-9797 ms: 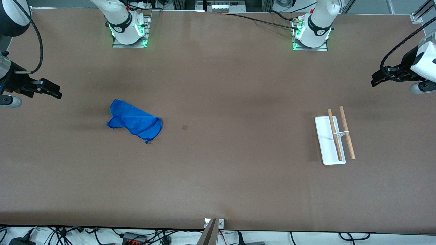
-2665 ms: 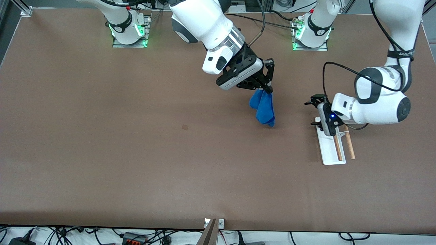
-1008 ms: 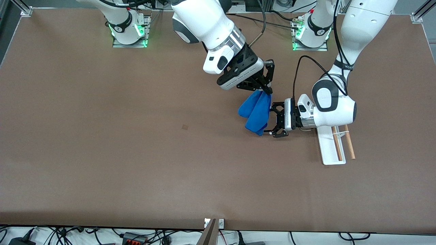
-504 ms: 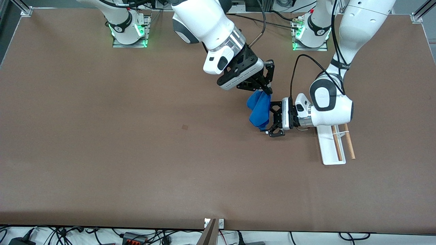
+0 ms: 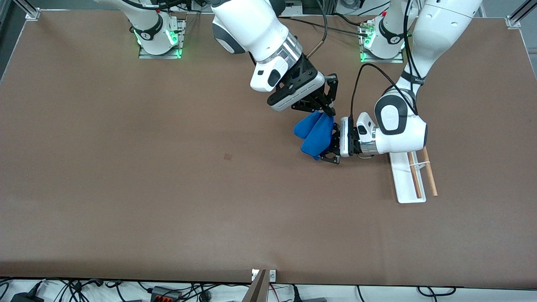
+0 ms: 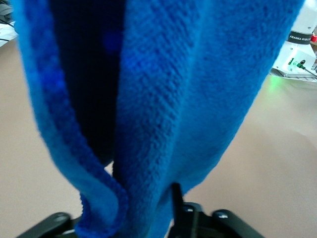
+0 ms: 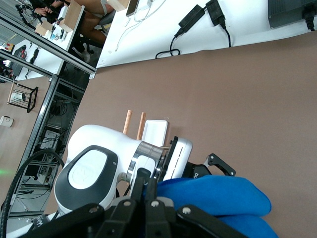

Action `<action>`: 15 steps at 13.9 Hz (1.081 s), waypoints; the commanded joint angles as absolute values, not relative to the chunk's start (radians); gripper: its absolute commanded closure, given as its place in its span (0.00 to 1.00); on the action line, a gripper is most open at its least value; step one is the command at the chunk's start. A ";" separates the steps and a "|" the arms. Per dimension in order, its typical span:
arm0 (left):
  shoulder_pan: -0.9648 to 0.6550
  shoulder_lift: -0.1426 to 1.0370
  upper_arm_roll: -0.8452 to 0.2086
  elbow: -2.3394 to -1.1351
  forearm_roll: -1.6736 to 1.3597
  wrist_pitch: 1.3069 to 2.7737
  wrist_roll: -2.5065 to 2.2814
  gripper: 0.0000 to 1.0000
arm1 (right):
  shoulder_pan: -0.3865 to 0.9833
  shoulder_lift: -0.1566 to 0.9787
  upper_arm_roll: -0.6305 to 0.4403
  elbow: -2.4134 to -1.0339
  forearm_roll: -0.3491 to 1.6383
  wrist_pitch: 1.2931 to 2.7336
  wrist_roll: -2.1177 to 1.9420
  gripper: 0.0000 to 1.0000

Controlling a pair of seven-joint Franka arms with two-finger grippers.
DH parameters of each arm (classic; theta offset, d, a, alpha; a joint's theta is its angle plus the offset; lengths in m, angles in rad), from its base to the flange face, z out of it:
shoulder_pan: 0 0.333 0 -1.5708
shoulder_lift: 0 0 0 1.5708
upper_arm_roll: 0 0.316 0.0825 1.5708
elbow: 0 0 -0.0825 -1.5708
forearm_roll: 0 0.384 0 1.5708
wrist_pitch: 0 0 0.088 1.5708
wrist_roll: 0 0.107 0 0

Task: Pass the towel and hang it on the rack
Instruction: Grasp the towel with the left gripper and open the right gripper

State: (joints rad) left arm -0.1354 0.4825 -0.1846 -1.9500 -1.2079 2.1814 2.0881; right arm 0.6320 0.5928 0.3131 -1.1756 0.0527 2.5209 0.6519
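Note:
The bright blue towel [image 5: 314,134] hangs bunched from my right gripper [image 5: 329,110], which is shut on its top edge over the middle of the table. My left gripper [image 5: 328,144] is level with the towel's lower half, open, with the cloth between its fingers. In the left wrist view the towel [image 6: 173,99] fills the picture and one finger [image 6: 175,198] shows beside the cloth. In the right wrist view my shut right gripper [image 7: 150,181] pinches the towel [image 7: 223,198]. The rack [image 5: 402,184] stands on the table toward the left arm's end, partly hidden by the left arm.
The rack's white base and two wooden rods also show in the right wrist view [image 7: 154,130]. The left arm's wrist [image 5: 398,130] hangs over the rack's end nearer the robot bases. A small dark mark [image 5: 228,156] lies on the brown tabletop.
My left gripper has moved in toward the hanging towel, so its open fingers now straddle the cloth. The towel has been lifted off the table. My right gripper has moved in over the middle of the table.

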 commanded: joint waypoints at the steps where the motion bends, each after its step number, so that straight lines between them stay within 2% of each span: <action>1: -0.135 0.463 -0.186 -1.960 -1.239 2.201 2.106 0.97 | 0.638 0.601 0.310 -1.157 0.035 2.525 0.660 1.00; 4: -0.135 0.381 -0.186 -2.028 -1.188 2.339 2.092 0.99 | 0.635 0.601 0.308 -1.157 0.035 2.525 0.658 1.00; 6: -0.133 0.373 -0.184 -2.031 -1.102 2.347 2.036 0.99 | 0.632 0.601 0.308 -1.158 0.032 2.525 0.658 0.96; 7: -0.127 0.365 -0.184 -2.034 -1.065 2.347 1.990 0.99 | 0.634 0.601 0.307 -1.160 0.026 2.520 0.663 0.03; 8: -0.124 0.344 -0.184 -2.045 -1.049 2.347 1.952 0.99 | 0.626 0.601 0.307 -1.170 0.009 2.517 0.660 0.00; 11: -0.098 0.293 -0.176 -2.088 -0.994 2.342 1.864 0.99 | 0.592 0.581 0.304 -1.198 -0.017 2.476 0.658 0.00; 15: -0.057 0.220 -0.150 -2.131 -0.939 2.329 1.815 0.99 | 0.529 0.577 0.291 -1.200 -0.138 2.245 0.655 0.00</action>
